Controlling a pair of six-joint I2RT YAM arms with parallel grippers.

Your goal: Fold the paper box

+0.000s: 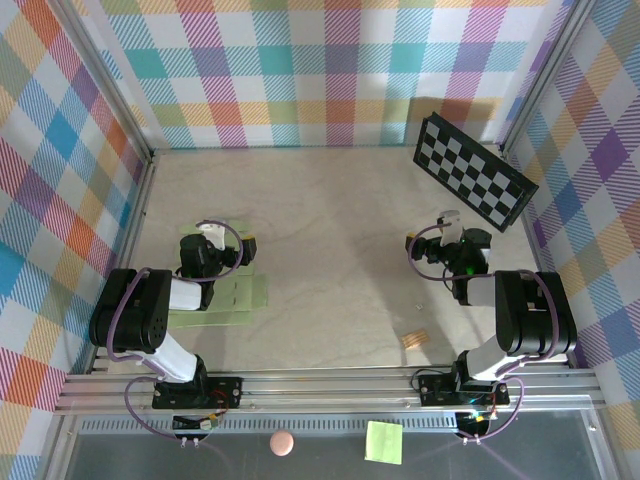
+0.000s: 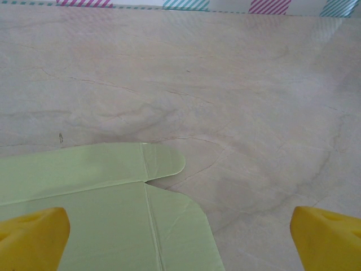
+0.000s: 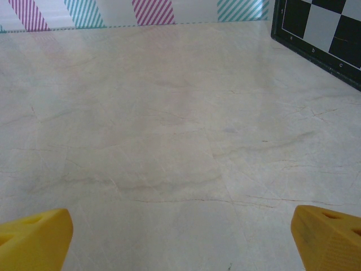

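Observation:
The paper box (image 1: 240, 296) is a pale lime-green card sheet lying flat on the table at the left, partly under my left arm. In the left wrist view its creased panels and rounded flaps (image 2: 113, 209) spread over the lower left. My left gripper (image 1: 214, 240) hovers over the sheet's far part, open, its yellow fingertips (image 2: 31, 237) wide apart with nothing gripped. My right gripper (image 1: 450, 238) is open over bare table at the right, well away from the sheet. Its yellow fingertips (image 3: 34, 237) are spread with nothing between them.
A black-and-white checkerboard (image 1: 474, 168) leans at the back right, its corner also in the right wrist view (image 3: 321, 28). A small tan scrap (image 1: 415, 340) lies near the right arm's base. A bright green sticky note (image 1: 384, 441) and a pink ball (image 1: 283, 443) sit below the table's front rail. Plaid walls enclose the table.

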